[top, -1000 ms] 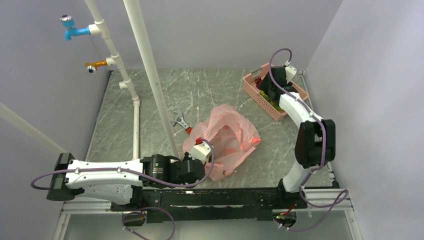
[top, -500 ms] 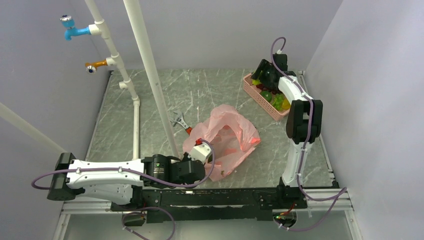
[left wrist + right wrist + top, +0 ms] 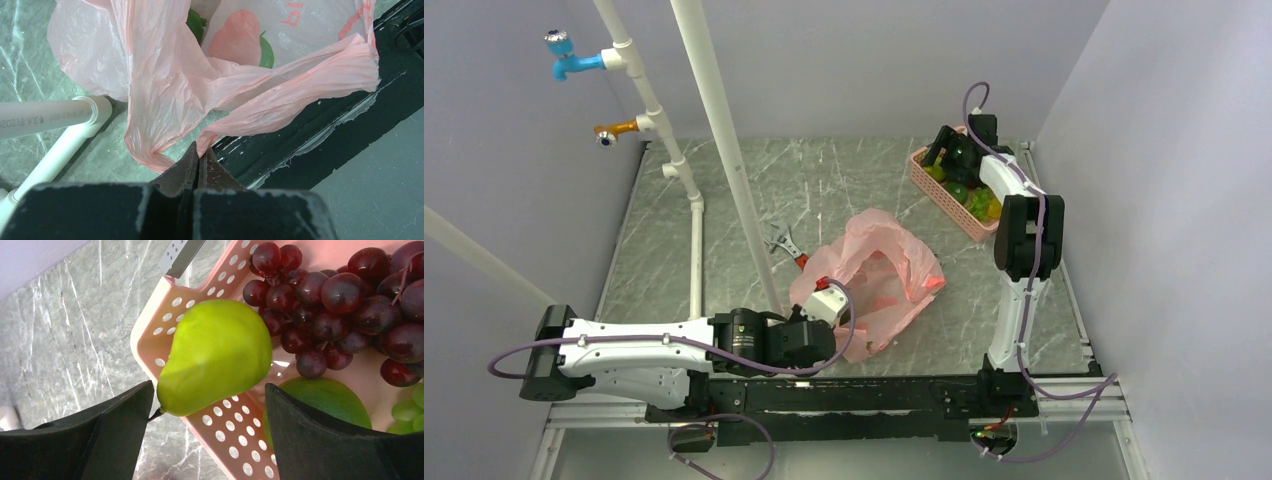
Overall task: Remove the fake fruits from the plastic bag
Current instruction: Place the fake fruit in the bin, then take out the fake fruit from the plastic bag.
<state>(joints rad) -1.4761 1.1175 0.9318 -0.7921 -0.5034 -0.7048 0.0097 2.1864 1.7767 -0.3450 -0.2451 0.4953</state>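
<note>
Pink bag (image 3: 874, 280) between wrench (image 3: 785, 243) and fruit-filled basket (image 3: 929, 180).

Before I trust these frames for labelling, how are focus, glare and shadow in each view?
Top external: even, soft light, faint shadows, the plastic bag sharp. Left wrist: the bag's crinkles crisp, the left gripper near the lens dark and slightly soft. Right wrist: small highlights glint on the dark grapes, the pear slightly blurred, the right gripper a featureless black.
</note>
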